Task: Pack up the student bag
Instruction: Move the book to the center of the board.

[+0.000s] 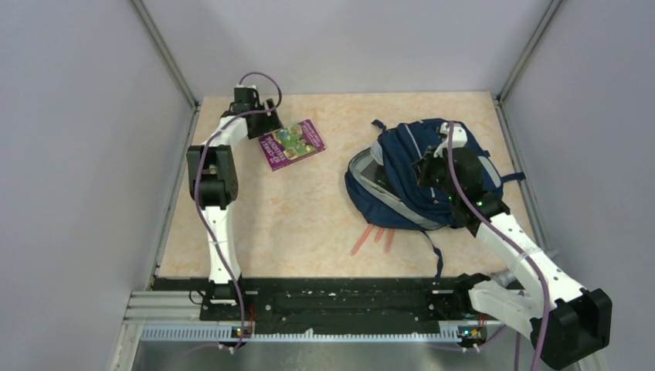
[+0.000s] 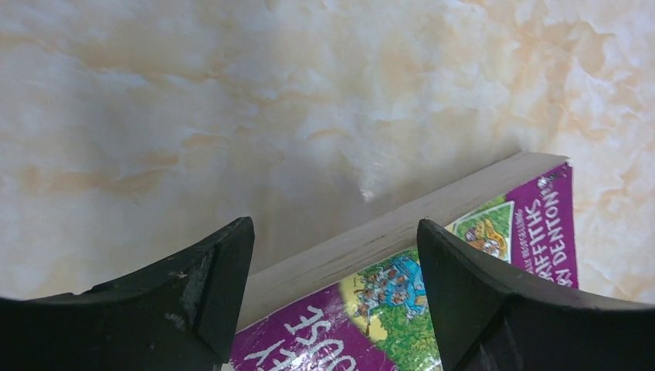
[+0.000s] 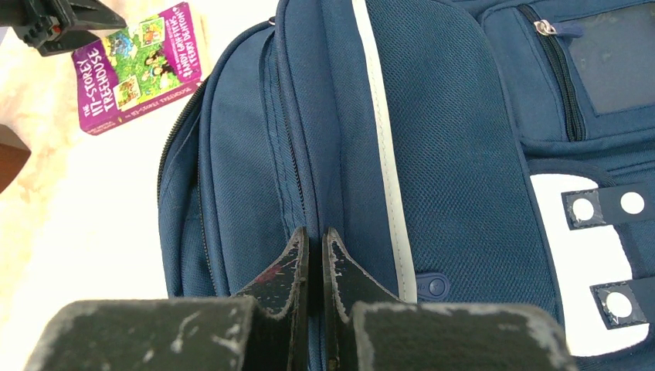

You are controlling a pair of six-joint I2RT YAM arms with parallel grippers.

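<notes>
Pale grey walls closed in a beige marbled table (image 1: 324, 224), with the two arm bases bolted along its near edge.

On the left, the left arm reached to the far-left part of the table. Its left gripper (image 2: 336, 232) hung low over a purple paperback book (image 1: 292, 144). The jaws stood wide apart and held nothing. In the left wrist view the book's pale page edge ran slantwise between the two black fingers (image 2: 208, 278). Whether they touched the book could not be told. The book lay flat, cover up, near the far edge.

Nearer the middle, a few thin orange sticks (image 1: 375, 238) lay on the table just beside the bag's near rim. They were too small to name.

On the right half lay the student bag (image 1: 402, 166), a navy backpack resting front side up, well apart from the book. A grey strip (image 3: 382, 139) and a white patch (image 3: 579, 263) showed on its front.

The right gripper (image 3: 315, 232) sat on top of the bag, its jaws pressed together with only a sliver between them, right at a zip seam. Whether any fabric was pinched there could not be told.
</notes>
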